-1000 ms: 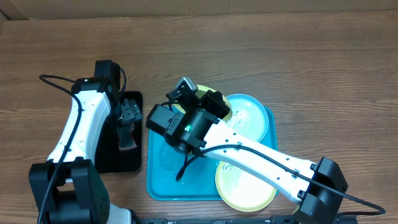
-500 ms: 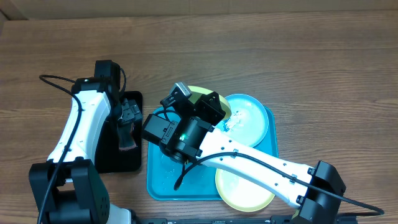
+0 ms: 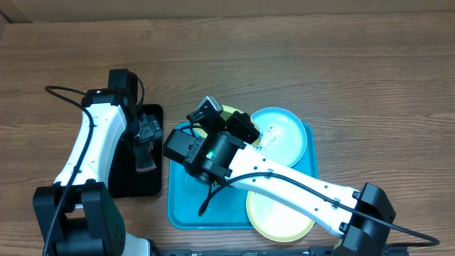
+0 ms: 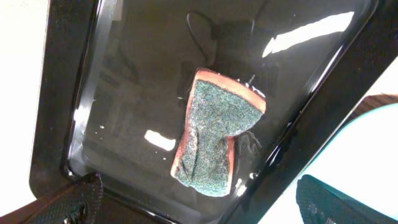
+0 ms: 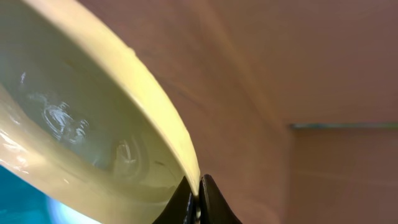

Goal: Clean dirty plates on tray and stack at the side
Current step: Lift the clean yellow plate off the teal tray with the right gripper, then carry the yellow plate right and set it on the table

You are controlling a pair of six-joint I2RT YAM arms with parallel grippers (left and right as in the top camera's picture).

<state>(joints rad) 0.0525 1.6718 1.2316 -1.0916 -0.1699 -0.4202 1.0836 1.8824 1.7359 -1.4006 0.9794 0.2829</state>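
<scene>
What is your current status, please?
Right gripper shut on pale yellow-green round plastic plate, tilted over turquoise rectangular plastic tray. Left gripper open above green-topped sponge in glossy black tray. Nothing blocking.

- No text, label, brand, number or sign can be read in any view.
- The yellow-green plate [image 5: 93,118], the light blue plate [image 3: 283,135], the tray [image 3: 179,213] and the sponge [image 4: 214,134] show plain surfaces with only wet glints and reflections, no characters.
</scene>
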